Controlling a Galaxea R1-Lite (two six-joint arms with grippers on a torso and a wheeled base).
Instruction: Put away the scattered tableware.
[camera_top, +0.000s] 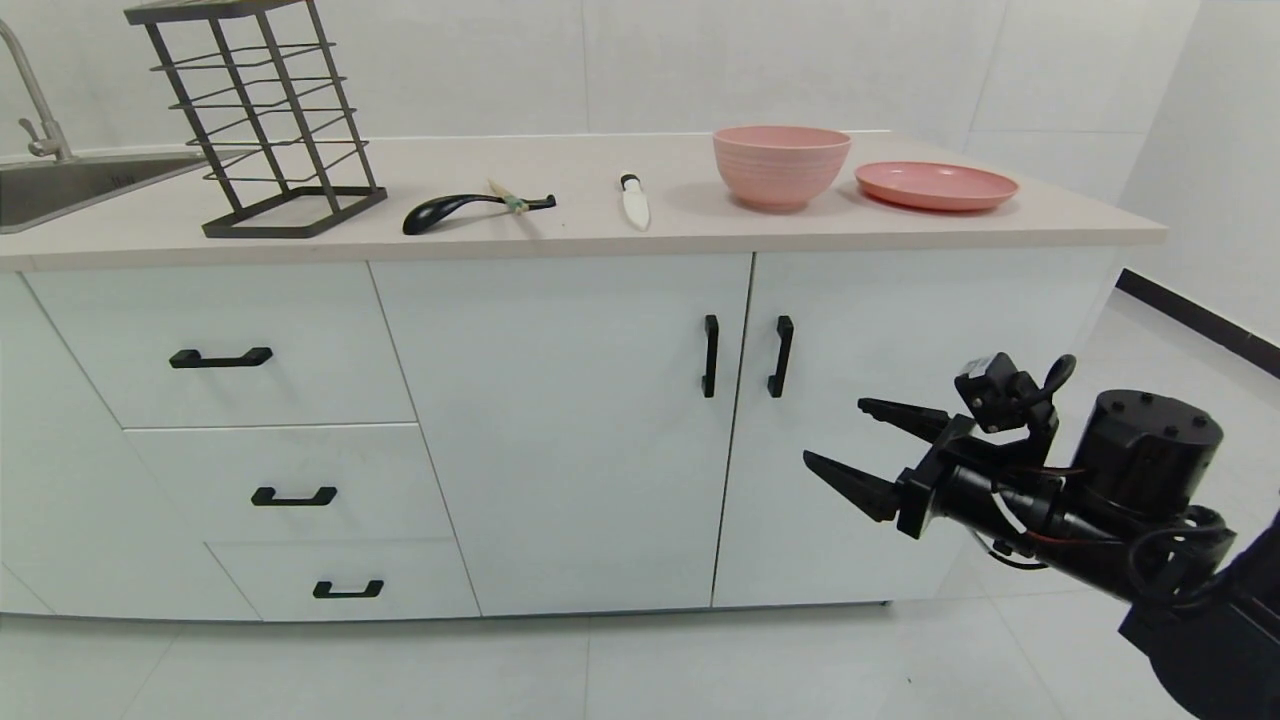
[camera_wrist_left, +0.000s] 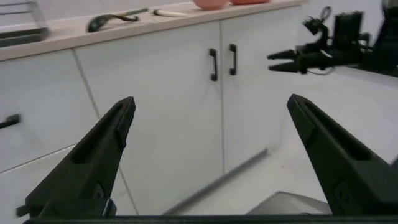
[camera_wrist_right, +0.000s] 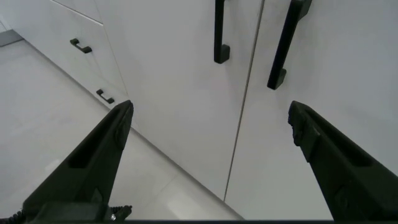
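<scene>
Entry: we are logging five pieces lying on the desk (camera_top: 330, 235).

The black spoon (camera_top: 440, 211) is lying with its long axis running along the desk. Its scoop end is pointing left toward the wire rack (camera_top: 262, 120), and its handle is pointing right toward the knife (camera_top: 634, 201). The chopsticks (camera_top: 507, 196) are lying slantwise at the spoon's handle; we cannot tell whether they are touching it.

The knife is lying with its long axis across the desk's depth, black handle toward the wall and pale blade pointing at the front edge. The pink bowl (camera_top: 781, 165) is standing upright to the right of the knife. The pink plate (camera_top: 936, 185) is lying flat just beside the bowl, farther right. The sink (camera_top: 70, 185) is sitting at the far left, beyond the rack.

The right tool (camera_top: 835, 431) is hanging below desk level in front of the right cupboard door (camera_top: 850, 330), pointing left, fingers spread wide and holding nothing. The left tool (camera_wrist_left: 211, 102) is likewise spread wide and holding nothing, facing that door and the one beside it.
</scene>
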